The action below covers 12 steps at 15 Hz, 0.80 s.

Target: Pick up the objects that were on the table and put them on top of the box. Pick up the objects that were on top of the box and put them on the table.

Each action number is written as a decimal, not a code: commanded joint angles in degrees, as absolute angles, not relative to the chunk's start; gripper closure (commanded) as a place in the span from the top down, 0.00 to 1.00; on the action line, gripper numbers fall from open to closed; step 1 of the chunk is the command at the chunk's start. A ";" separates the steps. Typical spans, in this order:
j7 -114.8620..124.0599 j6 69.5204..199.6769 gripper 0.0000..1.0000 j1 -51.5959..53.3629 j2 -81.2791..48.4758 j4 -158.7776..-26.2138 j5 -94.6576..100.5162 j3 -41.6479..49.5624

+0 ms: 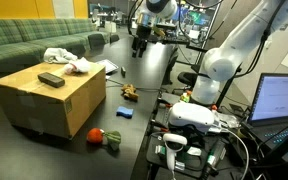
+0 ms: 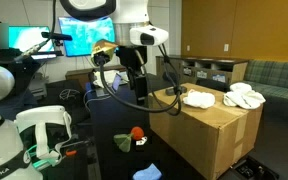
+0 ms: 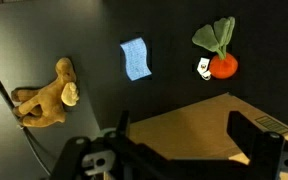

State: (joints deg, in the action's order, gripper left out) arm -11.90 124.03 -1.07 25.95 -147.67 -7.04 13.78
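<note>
A cardboard box (image 1: 54,100) stands on the dark table (image 1: 149,70); it also shows in the exterior view (image 2: 209,130) and the wrist view (image 3: 184,120). On top lie white cloths (image 1: 69,60) (image 2: 197,98) and a flat black object (image 1: 51,79). On the table lie a brown plush toy (image 3: 46,97) (image 1: 130,93), a blue cloth (image 3: 136,58) (image 1: 125,113) and a red toy vegetable with green leaves (image 3: 221,62) (image 1: 96,134) (image 2: 136,132). My gripper (image 3: 184,135) (image 1: 139,42) (image 2: 139,92) is open and empty, high above the table near the box's edge.
My white robot arm (image 1: 234,50) and a laptop (image 1: 279,100) stand beside the table. A green sofa (image 1: 34,40) is behind the box. Cables and white devices (image 1: 189,120) crowd the table's near edge.
</note>
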 commanded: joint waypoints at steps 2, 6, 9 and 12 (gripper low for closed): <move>-12.42 123.84 1.00 -2.39 25.88 -147.29 -7.71 12.53; -12.57 124.66 1.00 -1.97 25.32 -146.79 -7.60 12.01; -12.93 125.72 1.00 -0.88 23.76 -145.59 -7.82 10.54; -13.24 127.89 1.00 0.99 20.77 -143.25 -8.85 8.64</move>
State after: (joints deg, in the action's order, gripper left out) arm -12.02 125.83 -0.45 24.50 -146.74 -7.08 10.42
